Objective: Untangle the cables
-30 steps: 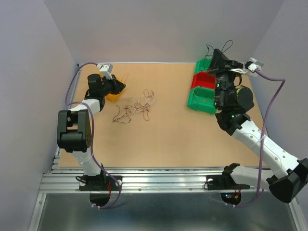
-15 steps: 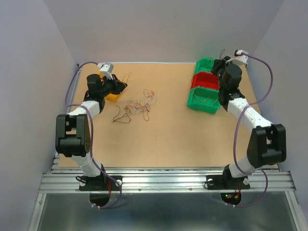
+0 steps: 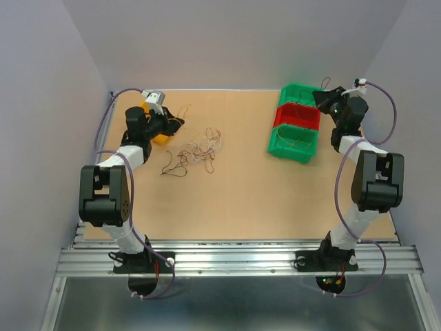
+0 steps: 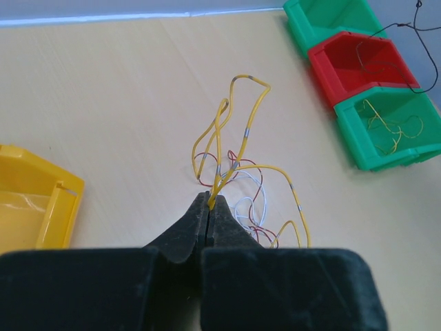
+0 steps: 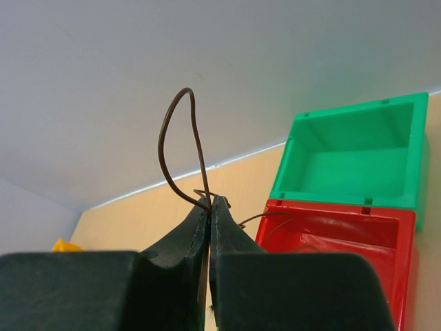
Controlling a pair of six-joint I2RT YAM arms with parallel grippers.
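Yellow wire [image 4: 249, 78] sits clenched in my left pincer [image 4: 209, 205]; my right pincer [image 5: 209, 202] clamps a dark brown wire [image 5: 160, 145], looping up above its tips.

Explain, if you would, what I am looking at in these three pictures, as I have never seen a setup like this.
Two robot arms are bolted at the near edge of a table. One picture looks down from above; the other two come from cameras on the wrists. The left gripper is shut on a yellow cable near a yellow bin. The right gripper pinches a dark brown cable by the green and red bins. More thin cables lie loose mid-table.
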